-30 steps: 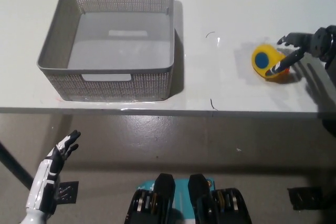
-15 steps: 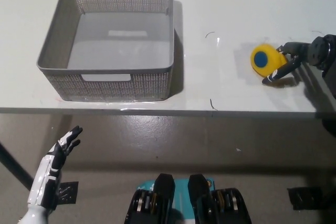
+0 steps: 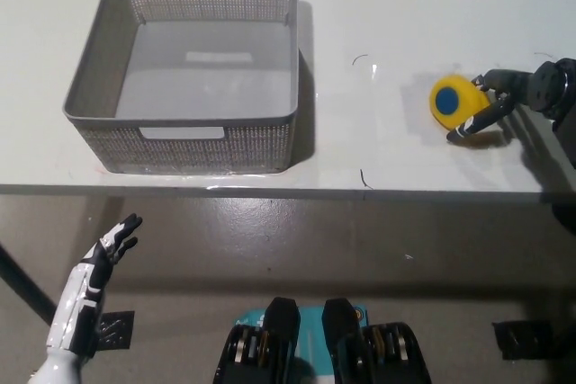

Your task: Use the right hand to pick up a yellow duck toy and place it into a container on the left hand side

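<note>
Head view, looking steeply down: the black right hand (image 3: 498, 101) reaches in from the right edge of the white table (image 3: 378, 150), its fingers (image 3: 470, 125) open around the right side of the yellow duck toy (image 3: 454, 102), which sits on the table with a round blue patch facing up. The toy lies well apart from the grey mesh basket (image 3: 187, 137), which stands empty on the table's left half. The white left hand (image 3: 106, 255) rests low at the lower left, below the table edge, fingers spread and holding nothing.
</note>
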